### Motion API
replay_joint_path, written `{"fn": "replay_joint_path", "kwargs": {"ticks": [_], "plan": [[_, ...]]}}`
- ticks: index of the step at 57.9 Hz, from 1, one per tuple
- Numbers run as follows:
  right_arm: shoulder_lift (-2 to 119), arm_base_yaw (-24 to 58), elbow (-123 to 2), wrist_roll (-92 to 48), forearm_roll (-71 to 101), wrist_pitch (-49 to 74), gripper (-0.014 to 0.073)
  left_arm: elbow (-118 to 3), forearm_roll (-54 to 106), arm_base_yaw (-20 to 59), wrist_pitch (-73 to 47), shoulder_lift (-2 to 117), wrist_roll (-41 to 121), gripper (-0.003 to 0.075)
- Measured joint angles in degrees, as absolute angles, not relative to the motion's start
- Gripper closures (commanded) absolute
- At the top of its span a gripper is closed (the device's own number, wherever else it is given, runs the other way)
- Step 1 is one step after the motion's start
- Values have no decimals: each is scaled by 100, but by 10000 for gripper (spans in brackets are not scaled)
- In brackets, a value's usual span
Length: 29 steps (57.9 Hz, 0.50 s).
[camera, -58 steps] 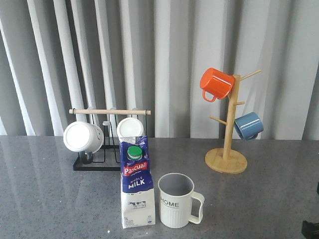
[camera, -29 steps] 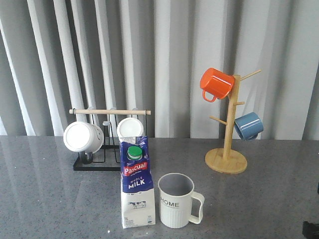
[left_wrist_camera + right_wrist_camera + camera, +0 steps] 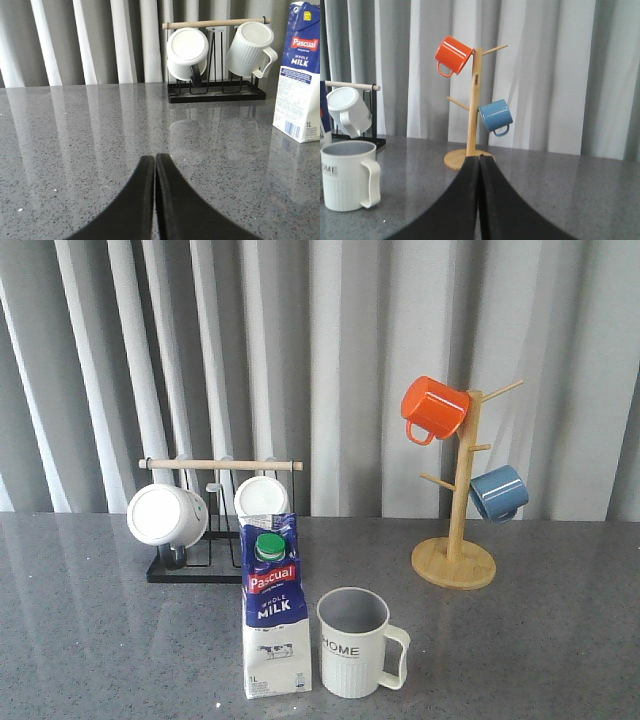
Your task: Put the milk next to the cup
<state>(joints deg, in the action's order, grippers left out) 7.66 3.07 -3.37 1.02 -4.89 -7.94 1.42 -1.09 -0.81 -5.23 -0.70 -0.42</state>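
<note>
Honestly, little looks risky now: the milk stands upright just beside the cup, perhaps touching it. Both the left gripper and right gripper are pressed closed, empty (well apart from either). A careless sweep could topple the tall carton.

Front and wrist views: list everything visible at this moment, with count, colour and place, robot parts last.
milk: 1, blue and white carton, green cap, upright at the table's front, just left of the cup
cup: 1, cream-white, ribbed, "HOME" lettering, handle to the right
white mugs: 2, on the black rack
black rack: 1, wooden top bar, behind the milk
mug tree: 1, wooden, back right
orange mug: 1, high on the tree
blue mug: 1, lower on the tree
table: 1, grey speckled
curtain: grey-white, behind
left gripper: black, shut, empty
right gripper: black, shut, empty
</note>
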Motion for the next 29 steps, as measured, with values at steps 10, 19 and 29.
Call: {"fn": "replay_joint_path", "kwargs": {"ticks": [10, 19, 29], "plan": [[-38, 311, 139, 583, -407, -289, 603, 142, -109, -81, -523, -70, -42, 728], [-57, 319, 150, 643, -407, 112, 603, 142, -109, -81, -528, -70, -42, 728], [-57, 319, 150, 332, -407, 187, 603, 142, -109, -81, -528, -70, -42, 728]]}}
